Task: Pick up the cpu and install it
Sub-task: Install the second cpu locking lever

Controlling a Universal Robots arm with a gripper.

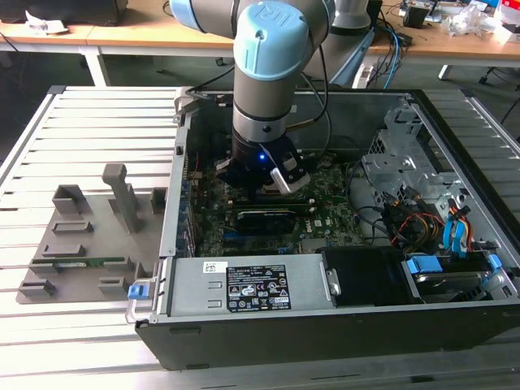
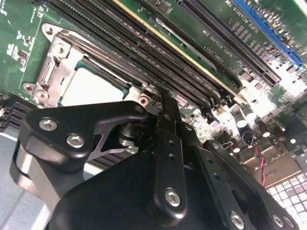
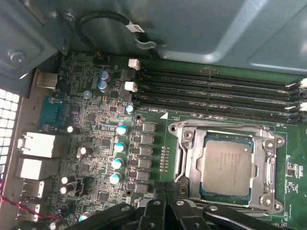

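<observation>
Chip (image 3: 226, 166) position is what I watch: the cpu lies flat in the metal socket frame (image 3: 186, 160) on the green board (image 3: 96, 139), silvery top facing up, and it looks seated square with that frame, so I judge the placing done or close to it. In the first wrist view it sits just beyond the tips of my gripper (image 3: 165, 191) and off to 1 side of them, near but not touching. In the second wrist view I see the same pale top (image 2: 91, 88) past the black fingers (image 2: 165, 120), again clear of them.

Jaws: the 2 fingers stand pressed together at the tips with nothing between them, so I read them as closed and empty.

Being square, the chip has no real long axis; its edges run parallel to the frame's sides, and 1 pair of edges runs along the 4 dark memory slots (image 3: 216, 96) that lie on the chip's far side from the jaws.

From the exterior view my arm (image 1: 268, 89) reaches straight down into the open computer case (image 1: 244, 292), wrist low over the board.
</observation>
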